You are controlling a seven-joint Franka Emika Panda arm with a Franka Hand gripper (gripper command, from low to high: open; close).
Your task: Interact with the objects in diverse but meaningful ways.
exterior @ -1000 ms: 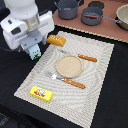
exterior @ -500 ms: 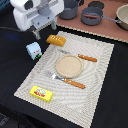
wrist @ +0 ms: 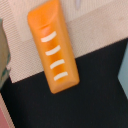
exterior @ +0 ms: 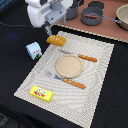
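The claw stands open: in the exterior view the white wrist housing (exterior: pixel 44 12) of the arm shows, at the upper left, and the grey gripper mount and two open fingers hang beneath it. The wrist view shows parts of both fingers too, at its left and right edges; the claw stands wide open and has hold of nothing.

Nearest below the housing lies the orange bread loaf (exterior: pixel 56 40), resting at the far corner of the pale woven placemat (exterior: pixel 95 75), apart from the arm. In the wrist view the same loaf (wrist: pixel 53 46) fills the frame, pale slash marks down its top, lying partly over the placemat's edge and partly over the black counter (wrist: pixel 95 100); the picture is blurred and its side margins hold the cut-off shapes of the fingers.

To the exterior view's left of the loaf, off the mat on the dark counter (exterior: pixel 115 100), stands the light-blue carton (exterior: pixel 34 50) with its white top. In the mat's middle sits a round tan plate (exterior: pixel 67 64), an orange-handled knife (exterior: pixel 86 58) just beyond it and an orange-handled fork (exterior: pixel 70 81) just before it. Near the mat's close corner lies the yellow packet (exterior: pixel 41 93) with red and green marks. Along the far edge, grey pots (exterior: pixel 93 15) stand on a reddish surface, one cut off by the frame.
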